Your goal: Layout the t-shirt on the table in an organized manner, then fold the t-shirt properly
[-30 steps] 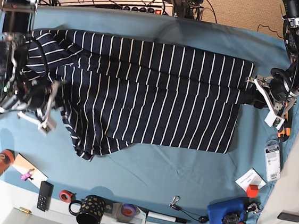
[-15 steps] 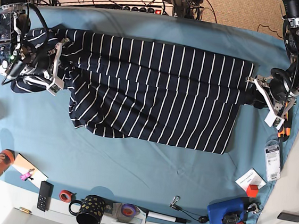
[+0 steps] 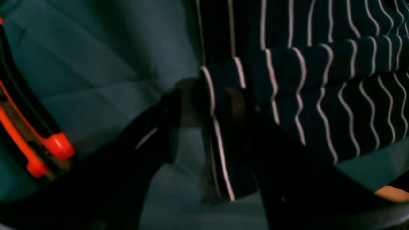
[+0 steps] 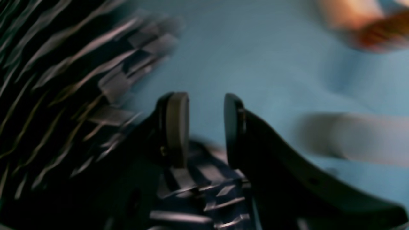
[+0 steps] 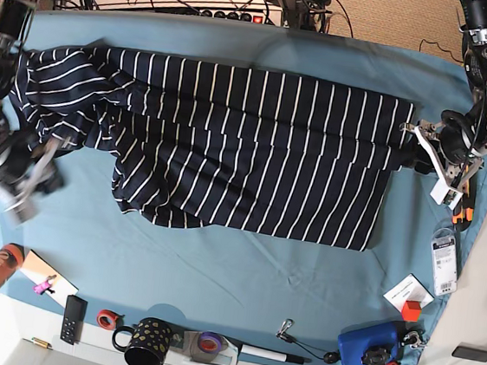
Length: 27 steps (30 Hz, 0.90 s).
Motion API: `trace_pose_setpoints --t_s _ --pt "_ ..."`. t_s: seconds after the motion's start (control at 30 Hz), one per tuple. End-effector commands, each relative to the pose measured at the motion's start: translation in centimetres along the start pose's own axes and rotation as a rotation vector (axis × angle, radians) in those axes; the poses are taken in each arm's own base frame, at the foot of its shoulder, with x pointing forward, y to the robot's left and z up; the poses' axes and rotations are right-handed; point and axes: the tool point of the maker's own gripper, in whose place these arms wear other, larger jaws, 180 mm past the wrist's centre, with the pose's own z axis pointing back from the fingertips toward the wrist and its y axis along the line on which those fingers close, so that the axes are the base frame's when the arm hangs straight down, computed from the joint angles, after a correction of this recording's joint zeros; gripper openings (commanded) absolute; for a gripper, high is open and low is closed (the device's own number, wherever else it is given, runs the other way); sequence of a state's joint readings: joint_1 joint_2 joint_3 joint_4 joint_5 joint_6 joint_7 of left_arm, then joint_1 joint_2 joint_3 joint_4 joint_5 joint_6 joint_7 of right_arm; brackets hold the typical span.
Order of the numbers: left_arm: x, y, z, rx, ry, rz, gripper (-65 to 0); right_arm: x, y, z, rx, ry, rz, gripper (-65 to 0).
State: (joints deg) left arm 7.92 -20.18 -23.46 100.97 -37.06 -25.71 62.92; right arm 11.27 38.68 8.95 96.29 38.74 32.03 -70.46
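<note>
T-shirt (image 5: 247, 148) lies spread lengthwise across the table (image 5: 243, 270) (stripes running crosswise), the left gripper (image 5: 416, 153) part open by its hem at the base view's right edge, while the blurred right gripper (image 4: 201, 127) stands parted and empty over bare cloth beside the sleeve end.

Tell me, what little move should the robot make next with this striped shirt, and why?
Probably the right gripper, open over bare table, should reach back for the bunched sleeve end of the t-shirt and spread it flat. The left gripper stands part open by the opposite edge, not holding that side.
</note>
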Motion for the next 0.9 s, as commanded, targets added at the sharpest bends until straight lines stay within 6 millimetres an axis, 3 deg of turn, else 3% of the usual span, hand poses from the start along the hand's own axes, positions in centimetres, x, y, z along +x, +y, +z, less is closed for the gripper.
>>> trace_pose_setpoints --t_s 0.0,0.33,0.57,0.7,0.73,0.83,0.87 --pt "1.5 0.3 0.6 0.006 -0.049 -0.022 -42.0 1.5 -0.7 0.3 -0.014 -0.047 -0.009 -46.1" --pt "1.5 0.3 0.6 0.007 -0.048 -0.022 -42.0 -2.2 2.9 -8.7 0.198 0.033 -0.365 -46.1" --pt "1.5 0.3 0.6 0.006 -0.049 -0.022 -42.0 -2.4 8.7 -11.4 0.353 0.066 -0.392 -46.1" --pt "1.5 0.3 0.6 0.007 -0.048 -0.022 -42.0 -2.2 9.4 -12.0 0.343 0.069 -0.383 -46.1" --pt "1.5 0.3 0.6 0.007 -0.047 -0.022 -42.0 -2.3 9.3 -12.1 0.329 0.073 -0.379 -47.9" --pt "1.5 0.3 0.5 0.006 -0.046 -0.022 -42.0 -2.8 8.6 -12.2 0.294 0.094 -0.37 -65.0" --pt "1.5 0.3 0.6 0.007 -0.047 -0.022 -42.0 -2.7 8.3 -12.2 0.281 0.096 -0.36 -65.0"
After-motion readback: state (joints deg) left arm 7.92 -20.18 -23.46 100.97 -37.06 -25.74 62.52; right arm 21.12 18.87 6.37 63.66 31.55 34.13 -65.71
